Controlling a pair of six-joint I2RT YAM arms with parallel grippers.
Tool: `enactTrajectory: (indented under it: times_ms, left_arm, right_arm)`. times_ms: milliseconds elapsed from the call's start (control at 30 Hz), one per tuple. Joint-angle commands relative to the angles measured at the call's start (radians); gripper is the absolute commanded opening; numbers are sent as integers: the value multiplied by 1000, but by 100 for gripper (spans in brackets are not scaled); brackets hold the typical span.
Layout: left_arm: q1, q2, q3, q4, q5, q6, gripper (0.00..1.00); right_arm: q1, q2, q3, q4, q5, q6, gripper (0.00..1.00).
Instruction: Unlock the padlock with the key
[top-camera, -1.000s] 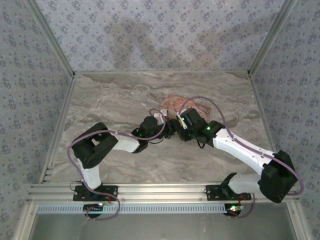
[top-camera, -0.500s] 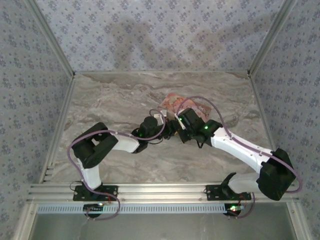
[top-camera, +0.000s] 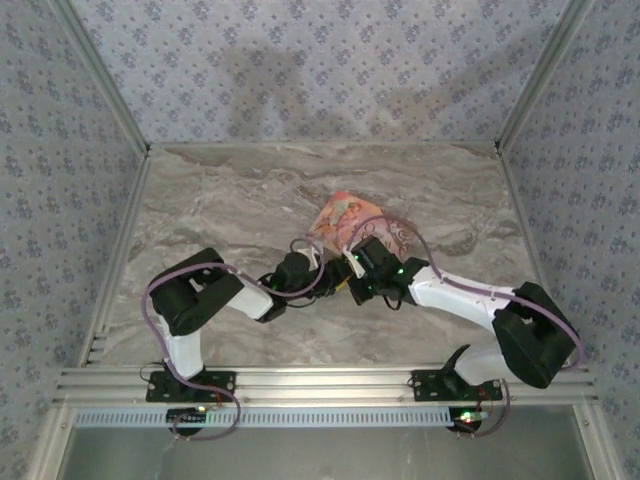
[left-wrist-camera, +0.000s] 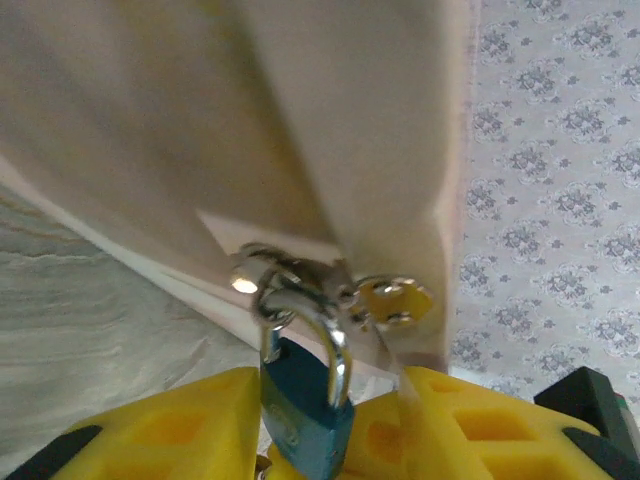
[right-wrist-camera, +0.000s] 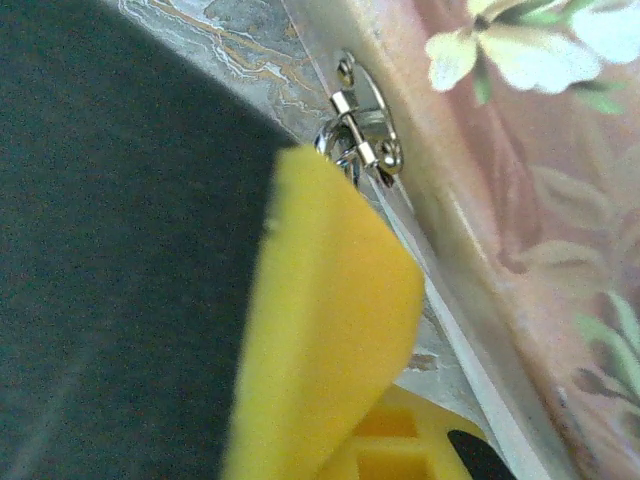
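From above, the left hand (top-camera: 322, 272) and right hand (top-camera: 352, 274) are meeting at the middle of the tabletop (top-camera: 220, 200), the left arm reaching in from 8 o'clock and the right from 4 o'clock. The floral box (top-camera: 347, 213) is lying just at 12 o'clock of them, probably so that one hand steadies the lock while the other works it. In the left wrist view, the blue padlock (left-wrist-camera: 305, 400) is hanging by its shackle from the box's hasp (left-wrist-camera: 300, 285), its body sitting between the yellow fingers (left-wrist-camera: 180, 425). Whether they are pressing it or merely flanking it I cannot tell. A brassy piece (left-wrist-camera: 395, 300) is showing at 3 o'clock of the hasp, too blurred to name. In the right wrist view, a yellow finger (right-wrist-camera: 330, 300) is lying at 6 o'clock of the hasp, close against the box edge. This hand is closed, but whether it is pinching the key I cannot tell.
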Motion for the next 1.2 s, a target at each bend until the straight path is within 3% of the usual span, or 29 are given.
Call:
enactTrajectory:
  times_ms: [0, 300, 433, 567, 700, 800, 867, 1067, 1167]
  left_arm:
    - [2, -22, -33, 121, -54, 6, 42]
    - [64, -173, -149, 45, -111, 50, 45]
    - [117, -305, -149, -119, -113, 124, 47]
    - [180, -464, -85, -414, -132, 268, 50]
    - [204, -590, 102, -926, -310, 534, 60]
    - [218, -577, 239, -1132, -407, 675, 65]
    - [243, -541, 289, -1167, -407, 714, 65]
    - [303, -356, 411, -1188, -322, 740, 65]
    - [314, -282, 433, -1103, -223, 753, 66]
  right_arm:
    - [0, 19, -24, 54, -36, 22, 0]
    - [-5, 63, -34, 66, -47, 20, 0]
    - [-5, 64, -25, 50, -32, 14, 0]
    - [-2, 42, -20, 30, -14, 4, 0]
    - [0, 26, -14, 9, 3, -13, 0]
    - [4, 11, -14, 6, 6, -23, 0]
    - [10, -7, -19, 13, 5, -32, 0]
    - [16, -36, -21, 15, 16, -38, 0]
    - [22, -32, -22, 12, 14, -36, 0]
